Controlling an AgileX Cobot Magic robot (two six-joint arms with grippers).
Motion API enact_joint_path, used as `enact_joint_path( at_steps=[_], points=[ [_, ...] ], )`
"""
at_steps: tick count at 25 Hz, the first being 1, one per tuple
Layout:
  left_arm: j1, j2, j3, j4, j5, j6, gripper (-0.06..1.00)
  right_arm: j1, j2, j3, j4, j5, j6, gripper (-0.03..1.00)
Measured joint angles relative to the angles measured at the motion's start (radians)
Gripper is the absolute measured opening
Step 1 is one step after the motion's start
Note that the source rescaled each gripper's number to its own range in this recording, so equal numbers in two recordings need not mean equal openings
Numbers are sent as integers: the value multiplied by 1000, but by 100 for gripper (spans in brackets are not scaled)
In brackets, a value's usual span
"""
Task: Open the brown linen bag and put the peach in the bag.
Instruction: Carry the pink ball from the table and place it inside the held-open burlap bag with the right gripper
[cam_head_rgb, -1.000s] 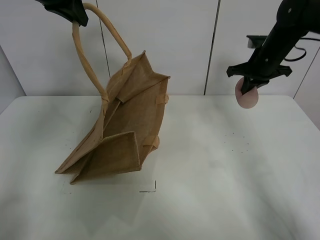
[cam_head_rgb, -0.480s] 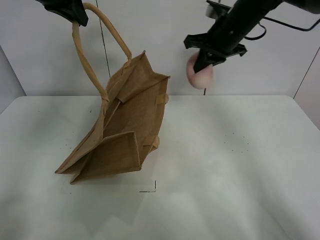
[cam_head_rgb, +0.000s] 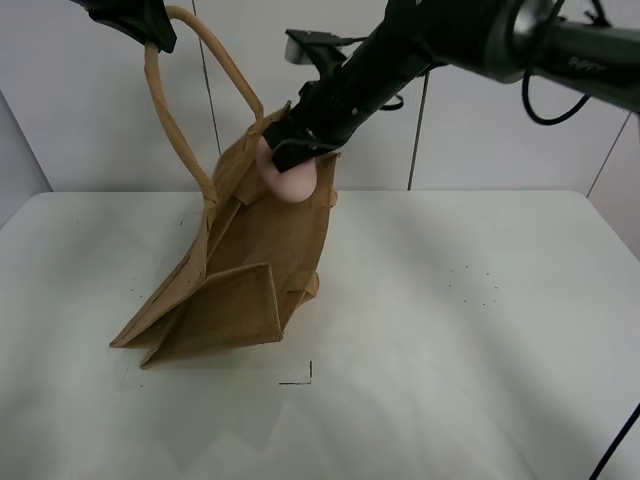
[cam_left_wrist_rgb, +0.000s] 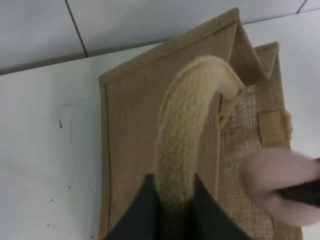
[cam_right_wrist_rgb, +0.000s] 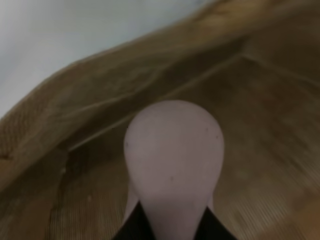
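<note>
The brown linen bag (cam_head_rgb: 255, 270) stands tilted on the white table, lifted by one beige handle (cam_head_rgb: 165, 110). My left gripper (cam_head_rgb: 150, 30) is shut on that handle at the top left; the left wrist view shows the handle (cam_left_wrist_rgb: 187, 150) pinched between the jaws above the bag (cam_left_wrist_rgb: 135, 100). My right gripper (cam_head_rgb: 295, 155) is shut on the pinkish peach (cam_head_rgb: 288, 180) and holds it at the bag's open mouth. In the right wrist view the peach (cam_right_wrist_rgb: 172, 160) hangs over the bag's woven inside (cam_right_wrist_rgb: 260, 125). The peach also shows in the left wrist view (cam_left_wrist_rgb: 280, 182), blurred.
The white table (cam_head_rgb: 470, 330) stretches to the right and front of the bag. A small black corner mark (cam_head_rgb: 305, 378) lies on it in front of the bag. A panelled white wall (cam_head_rgb: 480, 130) stands behind.
My right arm has swung left across the table with the peach, from the far right to the bag's mouth. The left gripper and the bag have not moved.
</note>
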Motion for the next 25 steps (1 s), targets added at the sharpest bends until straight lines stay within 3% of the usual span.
enact_joint_path(
  at_steps=[6, 12, 18, 22, 24, 25],
  points=[
    [0, 0, 0, 0, 0, 0, 0, 0, 153, 0, 206, -85, -175, 0],
    [0, 0, 0, 0, 0, 0, 0, 15, 259, 0, 224, -119, -198, 0],
    [0, 0, 0, 0, 0, 0, 0, 73, 298, 0, 246, -253, -219, 0],
    [0, 0, 0, 0, 0, 0, 0, 82, 307, 0, 254, -268, -222, 0],
    [0, 0, 0, 0, 0, 0, 0, 82, 307, 0, 253, -264, -222, 4],
    [0, 0, 0, 0, 0, 0, 0, 82, 307, 0, 253, -262, -222, 12]
  ],
)
